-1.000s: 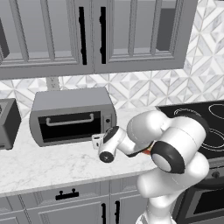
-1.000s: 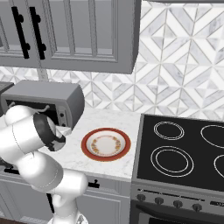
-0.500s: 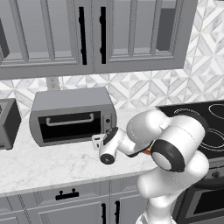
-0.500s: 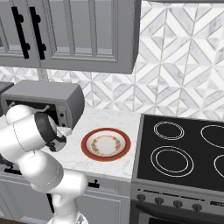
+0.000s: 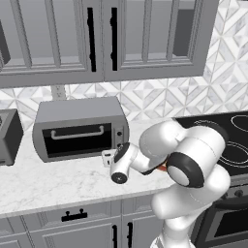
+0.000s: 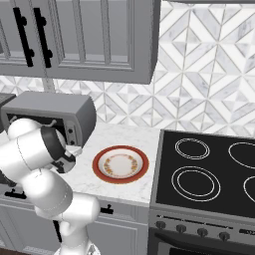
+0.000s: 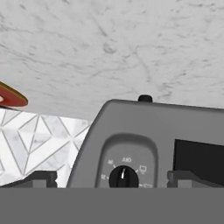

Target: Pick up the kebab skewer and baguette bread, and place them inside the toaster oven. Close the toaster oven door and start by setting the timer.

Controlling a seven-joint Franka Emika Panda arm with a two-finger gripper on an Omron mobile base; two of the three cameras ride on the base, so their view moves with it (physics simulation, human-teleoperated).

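The toaster oven (image 5: 80, 128) sits on the counter (image 5: 53, 181) at centre left of the left base view, its door (image 5: 76, 139) up and closed, the knob panel at its right end. In the hand view the picture is rolled over: the oven's grey corner fills the lower middle, and the timer knob (image 7: 124, 176) lies low at centre, squarely between our two fingertips (image 7: 40, 178), which stand wide apart and hold nothing. We judge the knob to be straight ahead of the gripper (image 5: 109, 158), a short reach along its own pointing line. In the left base view the gripper hangs just in front of the oven's knob end, near but not touching. The red-rimmed plate (image 6: 120, 164) lies bare at centre of the right base view; skewer and loaf are presumably behind the dark glass, which we cannot see through.
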